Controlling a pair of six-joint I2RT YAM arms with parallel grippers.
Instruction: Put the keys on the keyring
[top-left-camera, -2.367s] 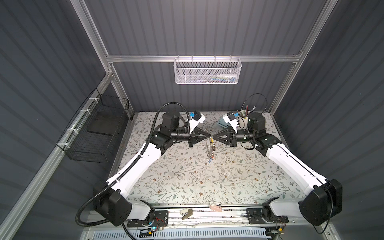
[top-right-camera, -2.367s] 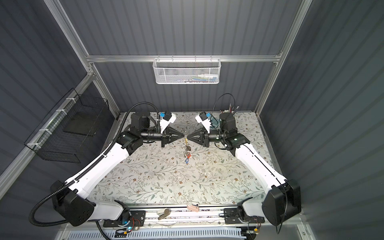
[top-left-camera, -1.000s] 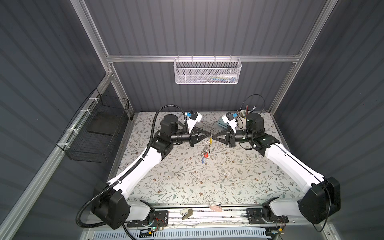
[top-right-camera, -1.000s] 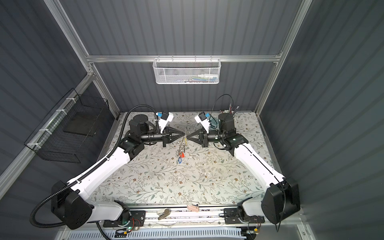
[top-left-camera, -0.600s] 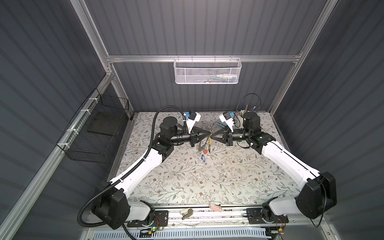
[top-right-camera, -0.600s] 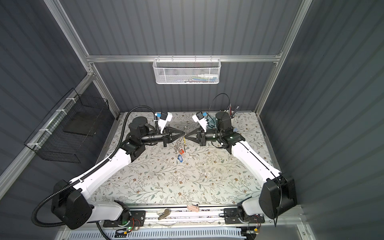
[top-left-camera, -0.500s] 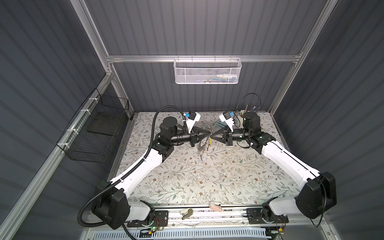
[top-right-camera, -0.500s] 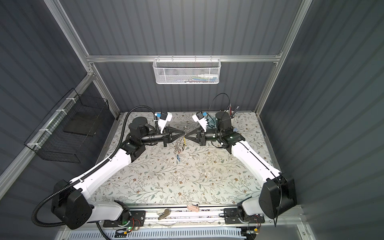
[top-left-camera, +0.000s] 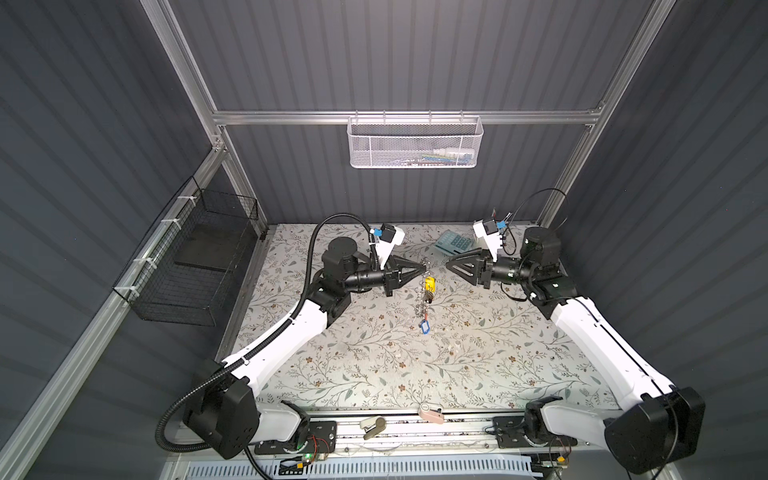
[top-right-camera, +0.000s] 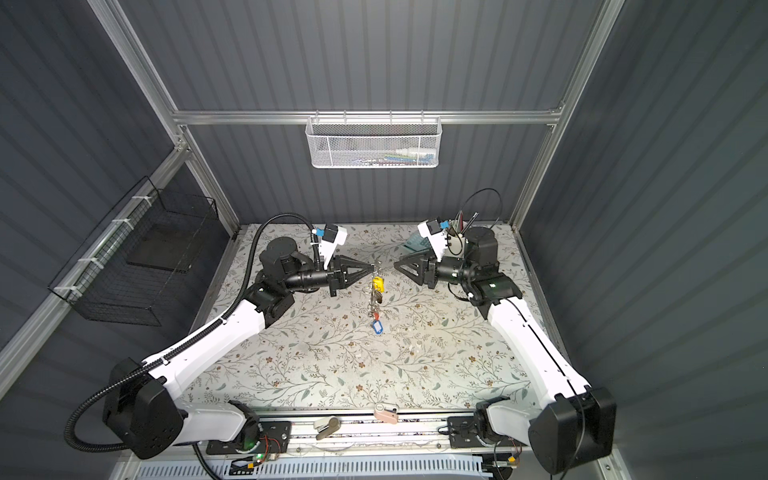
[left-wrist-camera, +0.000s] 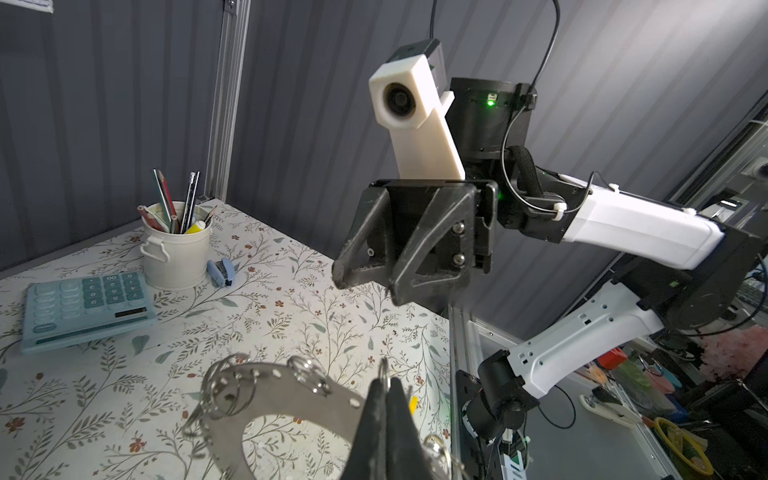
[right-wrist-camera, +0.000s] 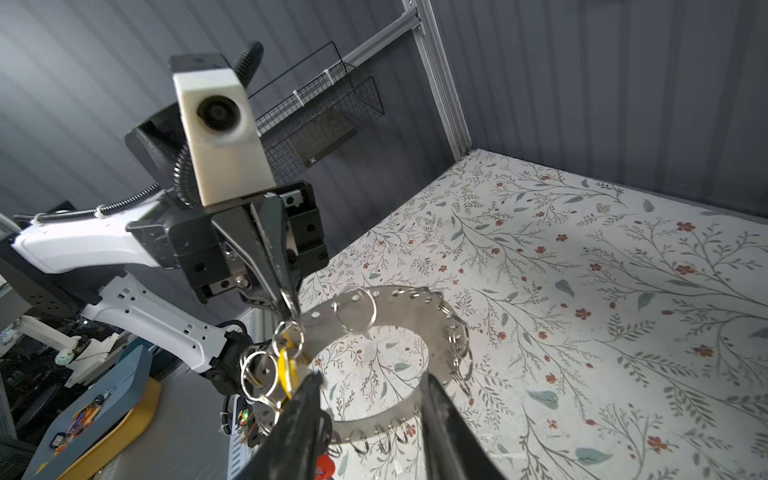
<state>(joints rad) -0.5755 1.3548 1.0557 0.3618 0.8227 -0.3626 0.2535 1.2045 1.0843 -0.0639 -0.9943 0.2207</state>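
Observation:
The keyring (right-wrist-camera: 399, 299), a flat grey metal ring edged with small wire loops, hangs in the air above the middle of the table (top-left-camera: 374, 365). My left gripper (top-left-camera: 422, 270) (left-wrist-camera: 384, 384) is shut on one wire loop at the ring's top edge. Keys hang from the ring: one with a yellow tag (top-left-camera: 429, 284) (right-wrist-camera: 286, 370), one with a blue tag (top-right-camera: 377, 328), one with a red tag (right-wrist-camera: 322, 463). My right gripper (top-left-camera: 449, 266) (right-wrist-camera: 370, 380) stands open, a short gap to the right of the ring. Nothing is between its fingers.
At the back right of the table are a pale blue calculator (left-wrist-camera: 83, 305), a white pencil cup (left-wrist-camera: 176, 253) and a small blue stapler (left-wrist-camera: 222, 272). A white mesh basket (top-left-camera: 413, 143) hangs on the back wall. A black wire basket (top-left-camera: 195, 257) hangs on the left.
My right gripper has opened and drawn back to the right, off the keyring. The ring with its keys now hangs from the left gripper alone.

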